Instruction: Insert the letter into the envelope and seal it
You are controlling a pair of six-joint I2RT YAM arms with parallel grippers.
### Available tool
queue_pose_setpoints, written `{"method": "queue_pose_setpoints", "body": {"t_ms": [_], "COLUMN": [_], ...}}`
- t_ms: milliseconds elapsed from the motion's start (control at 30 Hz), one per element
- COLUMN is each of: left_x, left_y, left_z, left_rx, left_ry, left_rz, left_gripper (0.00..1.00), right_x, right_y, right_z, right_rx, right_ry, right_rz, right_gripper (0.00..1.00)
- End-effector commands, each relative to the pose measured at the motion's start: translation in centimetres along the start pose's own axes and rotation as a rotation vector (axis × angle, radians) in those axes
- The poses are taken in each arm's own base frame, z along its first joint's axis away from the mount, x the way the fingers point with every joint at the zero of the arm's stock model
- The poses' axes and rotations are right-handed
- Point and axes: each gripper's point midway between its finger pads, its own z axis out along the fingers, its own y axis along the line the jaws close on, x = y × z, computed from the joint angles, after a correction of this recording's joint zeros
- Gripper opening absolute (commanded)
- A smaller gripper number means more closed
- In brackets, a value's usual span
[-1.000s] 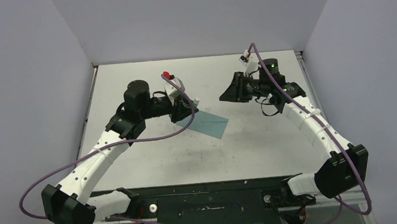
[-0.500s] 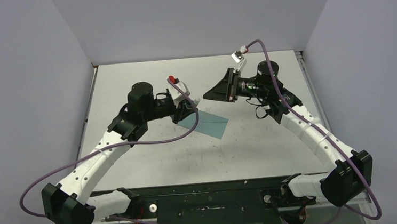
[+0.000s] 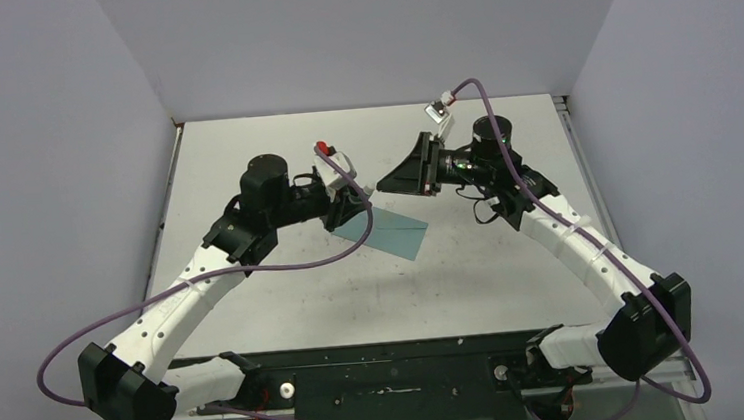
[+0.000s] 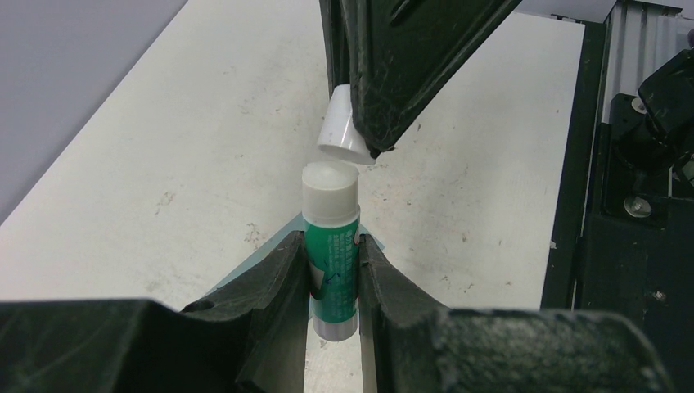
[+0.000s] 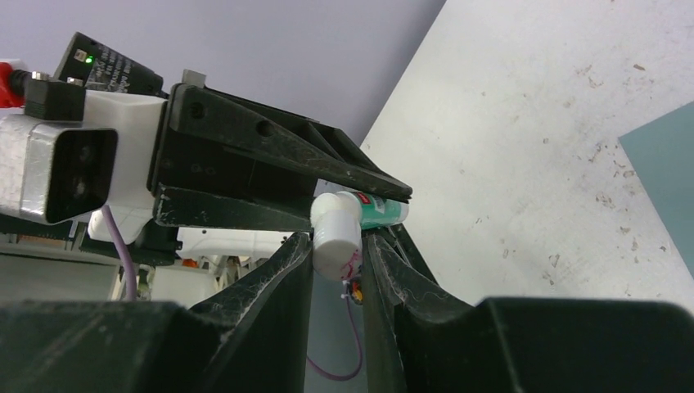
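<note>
My left gripper (image 3: 352, 203) is shut on a green-and-white glue stick (image 4: 331, 254), its white end pointing at my right gripper. My right gripper (image 3: 383, 182) is shut on the stick's white cap (image 5: 337, 233). In the left wrist view the cap (image 4: 342, 123) hangs tilted just beyond the stick's white end, with a small gap between them. The teal envelope (image 3: 390, 231) lies flat and closed on the table below both grippers; a corner shows in the right wrist view (image 5: 667, 188). The tan letter is out of view.
The white table (image 3: 285, 307) is scuffed and bounded by grey walls at the left, back and right. A black rail (image 3: 391, 369) with the arm bases runs along the near edge. Purple cables loop from both arms.
My left gripper has barely moved and still holds the glue stick toward the right. My right gripper has moved left with the cap until it almost meets the stick's end.
</note>
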Motion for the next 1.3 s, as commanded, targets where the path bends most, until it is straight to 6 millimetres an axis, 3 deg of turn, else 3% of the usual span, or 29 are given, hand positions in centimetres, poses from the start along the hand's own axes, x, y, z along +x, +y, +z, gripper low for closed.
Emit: {"method": "queue_pose_setpoints", "body": {"t_ms": [0,567,1033,1267], "left_x": [-1.6,-2.2,-0.8,-0.5], "left_y": [0.1,-0.3,0.1,0.6], "left_z": [0.0,0.0,-0.5,-0.5], "left_rx": [-0.012,0.009,-0.03,-0.041], "left_ry": [-0.058,-0.056,0.102,0.178], "left_rz": [0.024,0.038,0.25,0.355], "left_gripper": [0.0,0.0,0.0,0.0], "right_x": [-0.6,-0.8,0.7,0.5], "right_y": [0.9,2.6,1.7,2.3], "right_z": [0.4,1.1,2.2,2.4], "right_rx": [-0.016,-0.08,-0.011,-0.011], "right_ry": [-0.013,-0.002,0.104,0.117], "right_rz": [-0.039,-0.049,-0.005,0.019], "right_gripper": [0.05,0.05,0.05,0.05]}}
